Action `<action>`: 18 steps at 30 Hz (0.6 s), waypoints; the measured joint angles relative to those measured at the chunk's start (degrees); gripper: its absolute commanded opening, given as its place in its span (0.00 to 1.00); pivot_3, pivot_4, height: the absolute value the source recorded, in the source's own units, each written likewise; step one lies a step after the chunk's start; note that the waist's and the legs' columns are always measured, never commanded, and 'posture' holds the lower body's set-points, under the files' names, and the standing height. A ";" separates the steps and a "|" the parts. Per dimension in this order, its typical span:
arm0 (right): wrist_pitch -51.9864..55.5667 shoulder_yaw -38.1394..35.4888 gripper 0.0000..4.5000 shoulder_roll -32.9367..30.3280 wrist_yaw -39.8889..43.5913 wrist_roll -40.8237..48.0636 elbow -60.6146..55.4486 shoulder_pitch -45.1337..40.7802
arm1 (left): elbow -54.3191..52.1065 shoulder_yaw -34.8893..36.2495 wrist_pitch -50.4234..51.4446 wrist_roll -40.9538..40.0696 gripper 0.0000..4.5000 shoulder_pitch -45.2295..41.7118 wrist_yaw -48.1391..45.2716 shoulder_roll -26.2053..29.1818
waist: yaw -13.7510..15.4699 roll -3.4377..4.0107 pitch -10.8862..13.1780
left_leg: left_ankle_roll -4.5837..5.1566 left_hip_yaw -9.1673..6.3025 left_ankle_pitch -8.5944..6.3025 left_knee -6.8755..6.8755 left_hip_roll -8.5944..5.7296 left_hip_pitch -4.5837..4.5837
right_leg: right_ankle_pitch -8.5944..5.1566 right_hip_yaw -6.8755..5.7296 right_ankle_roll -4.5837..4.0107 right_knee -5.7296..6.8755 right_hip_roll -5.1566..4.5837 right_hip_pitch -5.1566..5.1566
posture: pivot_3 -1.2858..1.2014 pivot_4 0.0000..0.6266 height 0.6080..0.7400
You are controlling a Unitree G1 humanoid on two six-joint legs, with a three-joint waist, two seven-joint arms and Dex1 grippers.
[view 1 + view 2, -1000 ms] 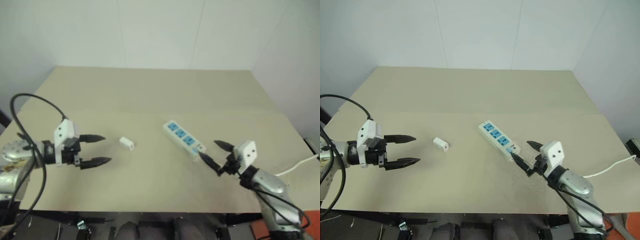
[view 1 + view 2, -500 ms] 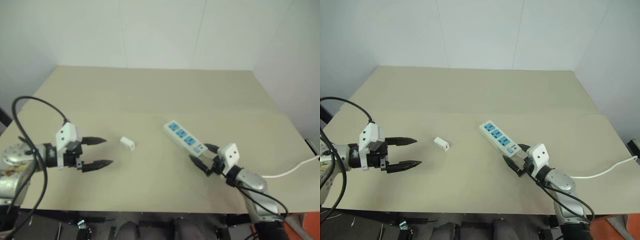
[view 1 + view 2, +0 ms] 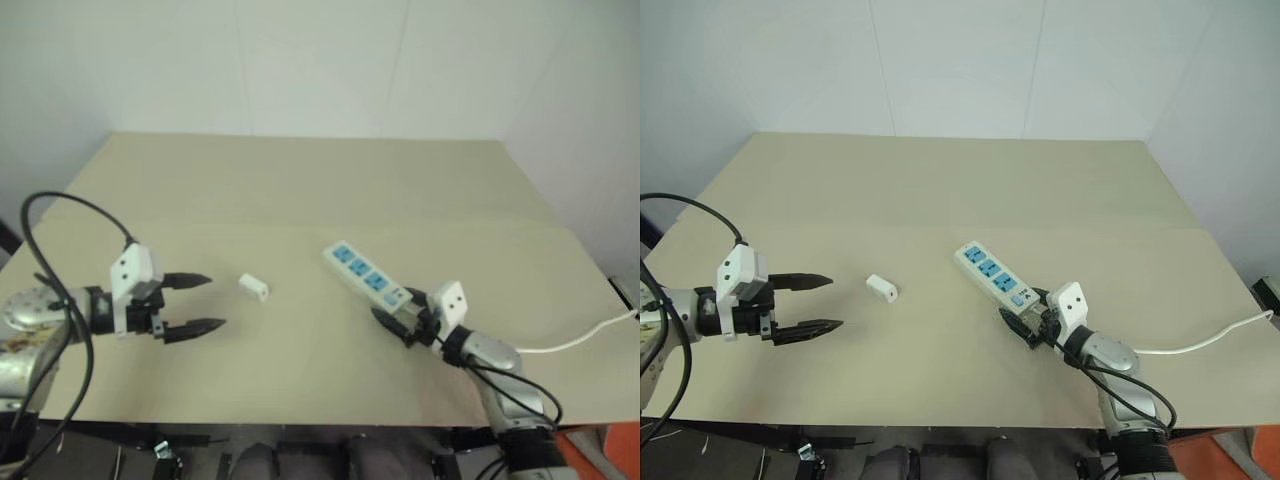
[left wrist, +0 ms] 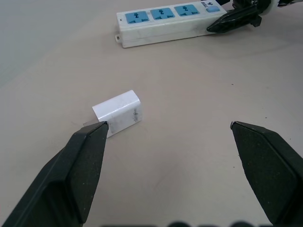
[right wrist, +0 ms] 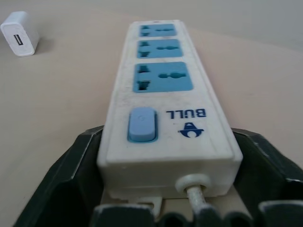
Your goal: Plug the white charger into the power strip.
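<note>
Right claw [image 3: 1025,325] has moved in onto switch end of strip [image 3: 992,277], fingers now flanking it, closing (grip not confirmed). Left claw [image 3: 193,302] wide, empty. Charger [image 3: 254,287] lies on table between them, unplugged.

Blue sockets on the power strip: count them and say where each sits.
3. All lie in a row along the power strip: one next to the switch, one in the middle, one at the far end, nearest the white charger. None look hidden.
</note>
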 measured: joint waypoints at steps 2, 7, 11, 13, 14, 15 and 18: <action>-0.01 0.10 0.76 0.00 -0.03 -0.04 0.00 0.00 | -0.01 0.00 0.00 0.00 1.00 0.00 0.15 -0.02 | 0.02 0.00 0.00 | 0.00 0.00 0.00 0.00 0.00 0.01 | 0.00 0.00 0.00 0.00 0.00 0.01 | 0.52 0.24 1.00; -0.79 0.27 0.76 -0.14 0.88 -0.08 0.25 0.22 | 0.58 -0.73 -0.18 0.21 1.00 -4.03 0.31 -0.54 | 0.12 -0.03 -0.02 | 0.00 -0.02 0.00 0.00 -0.01 0.04 | 0.00 -0.03 0.00 0.01 0.01 0.05 | 0.52 0.24 1.00; -2.37 1.33 0.76 -2.09 6.97 0.62 2.85 -1.56 | 6.01 -5.64 -4.84 4.28 1.00 -14.09 -1.65 -0.52 | 0.14 -0.04 -0.02 | 0.00 -0.01 0.01 0.00 -0.04 0.09 | 0.03 -0.02 0.03 -0.02 0.02 0.11 | 0.52 0.24 1.00; -2.52 1.88 0.76 -4.89 14.14 2.21 6.33 -4.47 | 12.50 -13.21 -3.44 8.61 1.00 -26.96 -4.81 -0.74 | 0.45 -0.12 0.03 | 0.04 -0.07 0.07 0.06 -0.08 0.02 | 0.07 -0.08 0.09 -0.02 0.05 0.12 | 0.52 0.24 1.00; -2.43 2.63 0.76 -5.89 17.42 2.75 7.49 -6.01 | 15.30 -16.33 -2.00 10.59 1.00 -32.60 -6.21 -0.73 | 0.50 -0.13 0.04 | 0.04 -0.08 0.10 0.06 -0.09 -0.02 | 0.09 -0.08 0.11 -0.05 0.06 0.10 | 0.52 0.24 1.00; -2.42 3.28 0.76 -6.28 19.97 2.97 7.94 -7.13 | 17.19 -18.12 -1.28 12.13 1.00 -36.77 -7.24 -0.68 | 0.32 -0.12 0.03 | 0.04 -0.07 0.10 0.06 -0.09 -0.02 | 0.09 -0.05 0.12 -0.10 0.06 0.13 | 0.52 0.24 1.00; -3.10 4.32 0.76 -6.99 25.32 2.97 11.13 -8.74 | 25.61 -25.60 -2.69 19.01 1.00 -48.13 -11.15 -3.08 | -0.10 -0.06 0.02 | 0.08 -0.07 0.07 0.04 -0.11 -0.12 | 0.07 -0.02 0.06 -0.05 0.06 0.02 | 0.52 0.24 1.00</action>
